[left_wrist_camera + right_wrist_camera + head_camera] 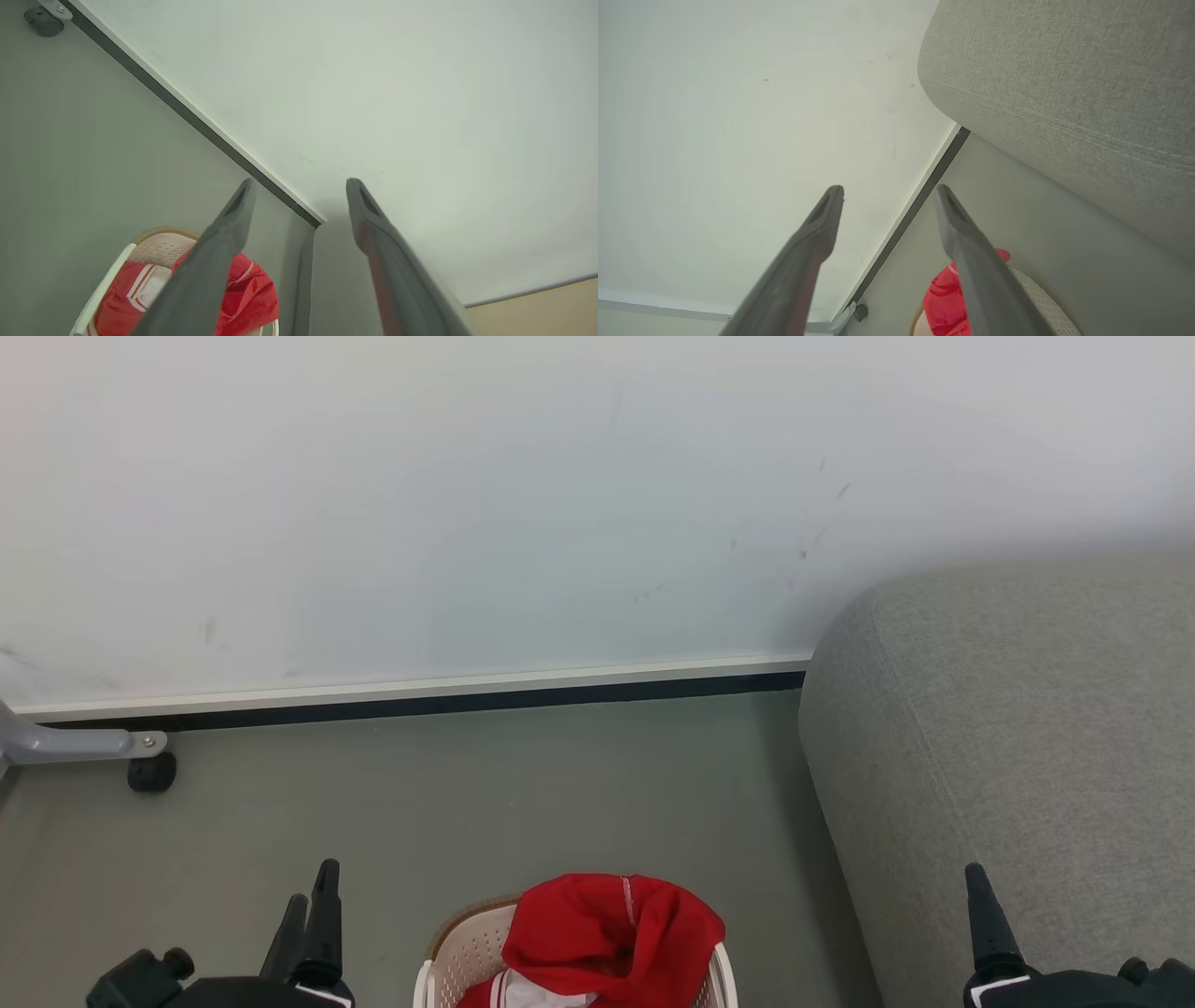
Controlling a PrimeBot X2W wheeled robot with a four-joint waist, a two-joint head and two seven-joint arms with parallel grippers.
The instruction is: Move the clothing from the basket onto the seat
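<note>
At the floor's (448, 784) left side, the left hand (300, 183) hangs with fingers spread wide, holding nothing. At the near centre the basket (464, 959) stands on the floor, with the clothing (611, 933) heaped inside, rising above the rim. To the right stands the seat (1027, 728), near the basket but apart from it. The right hand (888, 190) is equally wide and empty.

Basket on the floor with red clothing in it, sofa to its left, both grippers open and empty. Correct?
No: the sofa is to the right of the basket, per the head view. Rest holds: red clothing in it, left gripper and right gripper open, empty.
</note>
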